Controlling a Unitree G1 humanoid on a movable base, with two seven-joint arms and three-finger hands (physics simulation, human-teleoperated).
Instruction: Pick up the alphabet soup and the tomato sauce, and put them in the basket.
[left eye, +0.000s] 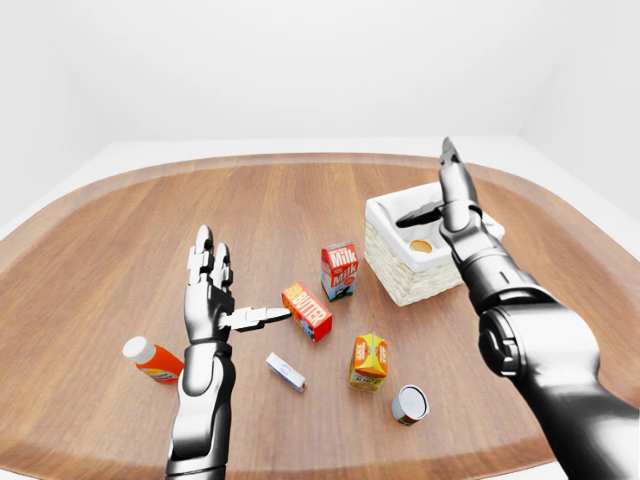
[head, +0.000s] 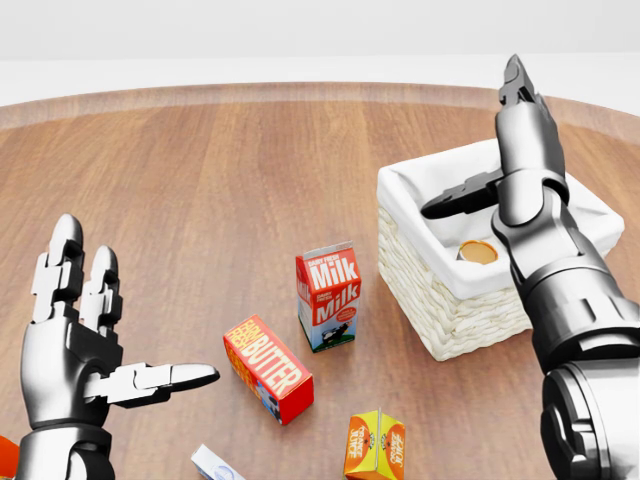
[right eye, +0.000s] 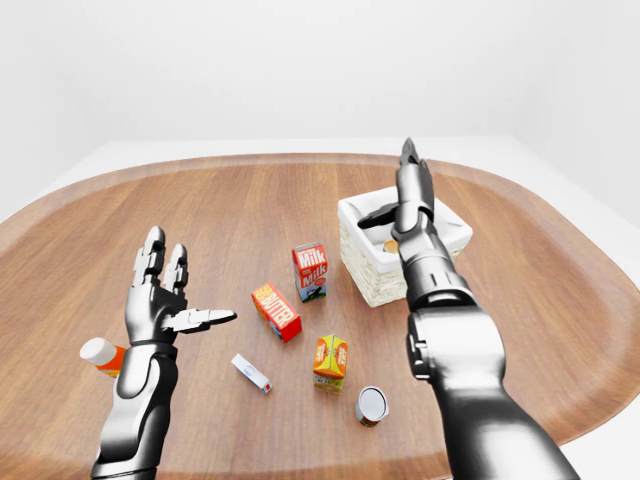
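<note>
A white-lined wicker basket (head: 430, 310) stands right of centre on the wooden table. Inside it a can (head: 478, 252) shows its orange top; I cannot read its label. A second can (left eye: 409, 404) with a grey lid stands upright near the bottom edge of the left-eye view. My right hand (head: 485, 150) is open above the basket, fingers pointing up and thumb stretched left, holding nothing. At the left my left hand (head: 135, 310) is raised and open, thumb pointing right, well apart from both cans.
A milk carton (head: 328, 296) stands left of the basket. A red butter box (head: 267, 368) and an orange juice carton (head: 375, 446) lie below it. A small white box (left eye: 285, 371) and an orange bottle (left eye: 150, 360) lie lower left.
</note>
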